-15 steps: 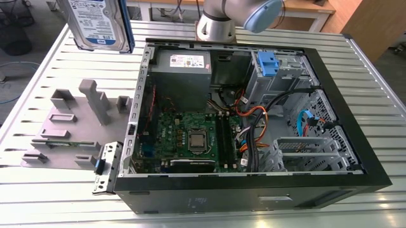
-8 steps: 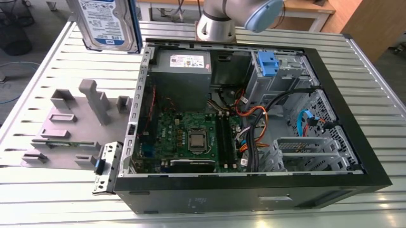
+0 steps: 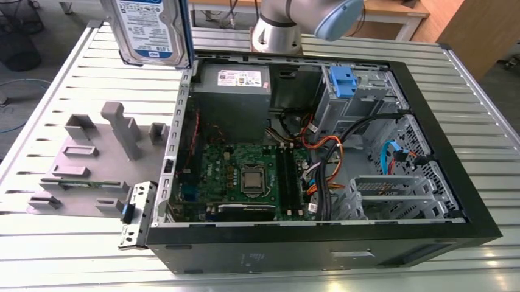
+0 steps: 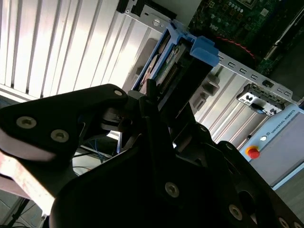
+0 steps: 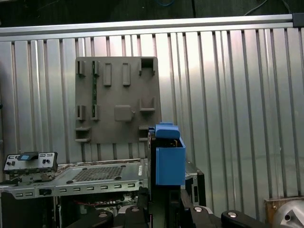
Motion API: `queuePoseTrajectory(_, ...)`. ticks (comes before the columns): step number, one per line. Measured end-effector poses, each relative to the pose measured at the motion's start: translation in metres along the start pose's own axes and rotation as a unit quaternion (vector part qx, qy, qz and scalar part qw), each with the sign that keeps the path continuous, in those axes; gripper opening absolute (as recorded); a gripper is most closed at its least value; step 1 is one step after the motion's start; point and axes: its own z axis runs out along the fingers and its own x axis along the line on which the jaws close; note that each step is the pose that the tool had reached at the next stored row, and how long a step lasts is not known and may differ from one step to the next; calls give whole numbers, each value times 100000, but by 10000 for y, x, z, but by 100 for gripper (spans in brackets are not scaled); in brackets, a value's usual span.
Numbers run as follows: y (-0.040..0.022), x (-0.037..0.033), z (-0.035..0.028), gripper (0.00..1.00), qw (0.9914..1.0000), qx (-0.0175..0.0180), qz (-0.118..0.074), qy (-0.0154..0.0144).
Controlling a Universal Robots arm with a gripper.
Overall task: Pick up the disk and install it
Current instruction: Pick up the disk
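Jaws clamped on the disk [image 3: 150,30], which hangs upright, aloft beside the open case's [image 3: 325,252] corner by the power supply [image 3: 231,91]. Carrying it well likely means keeping it square, gripped firmly, and high above the case's cables [image 3: 325,152].

Arm [image 3: 279,29]: silver-grey metal, cylindrical sections, smooth finish. Round joint closed by a pale blue cap [image 3: 338,18], domed and glossy.

Pincer [image 4: 164,102]: matte black all over in both wrist views. Broad housing plates with rounded corners, narrowing toward slim flat fingers [image 4: 152,102]. Silver hex-socket screws [image 4: 26,122] are set into the black plates, some paired near an edge, others single. Their heads are bright against the dark body.
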Motion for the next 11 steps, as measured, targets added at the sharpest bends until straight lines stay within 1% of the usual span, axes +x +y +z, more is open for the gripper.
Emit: queuePoseTrajectory(11, -279, -24, -2, 35, 100000, 1, -2, -3)
